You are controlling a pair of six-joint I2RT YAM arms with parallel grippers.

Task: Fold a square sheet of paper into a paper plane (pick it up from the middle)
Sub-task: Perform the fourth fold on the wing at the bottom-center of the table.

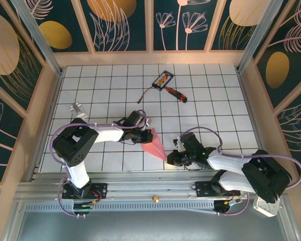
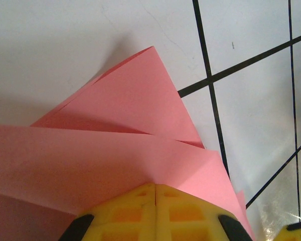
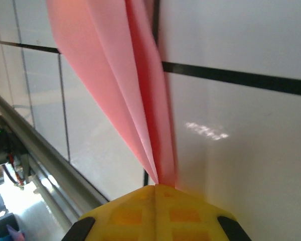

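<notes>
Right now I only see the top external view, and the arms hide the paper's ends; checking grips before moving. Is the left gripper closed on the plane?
Observer: Yes, the left wrist view shows the left gripper shut on the wide end of the paper plane.
Operator: And the right?
Observer: The right gripper is shut on the pointed nose.
Operator: Folds lying flat?
Observer: No, at the wide end the layers fan apart.

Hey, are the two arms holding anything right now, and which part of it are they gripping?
Both hold the paper plane: the left gripper is shut on its wide tail end, the right gripper on its pointed nose tip.
</notes>
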